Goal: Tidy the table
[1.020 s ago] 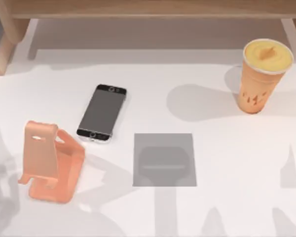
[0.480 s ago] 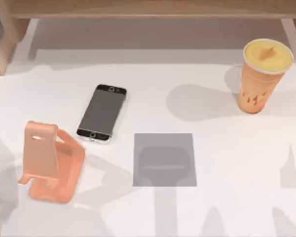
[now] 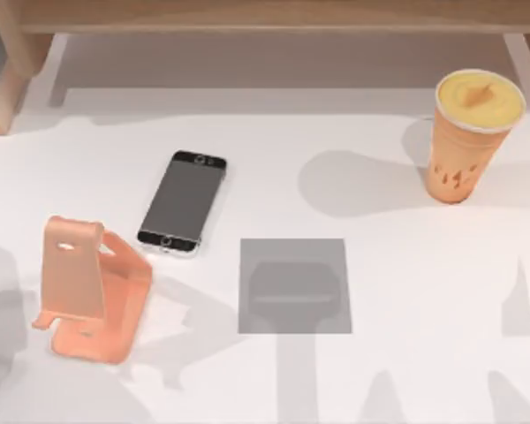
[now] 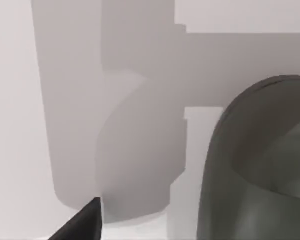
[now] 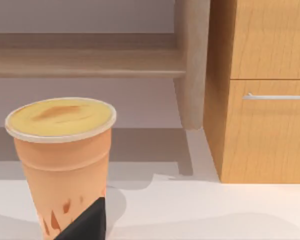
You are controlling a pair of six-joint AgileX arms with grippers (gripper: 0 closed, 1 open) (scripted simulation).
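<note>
Top: white bench [image 3: 380,371] spans frame; phone [image 3: 183,202] left of centre, orange stand [image 3: 88,291] lower left, grey mat [image 3: 294,285] centre, cup [image 3: 473,132] upper right.
Left wrist: bench, shadows.
Right wrist: cup [image 5: 62,160] lower left, wooden drawer [image 5: 270,125] right.
Pincer state: cannot tell.

Bright, even light falls on the table [image 3: 380,371], which reads nearly pure white. Soft-edged grey arm shadows lie along its near edge, and the cup [image 3: 471,132] throws a rounded shadow to its left. Under the shelf [image 3: 265,13] the surface is dimmer.
</note>
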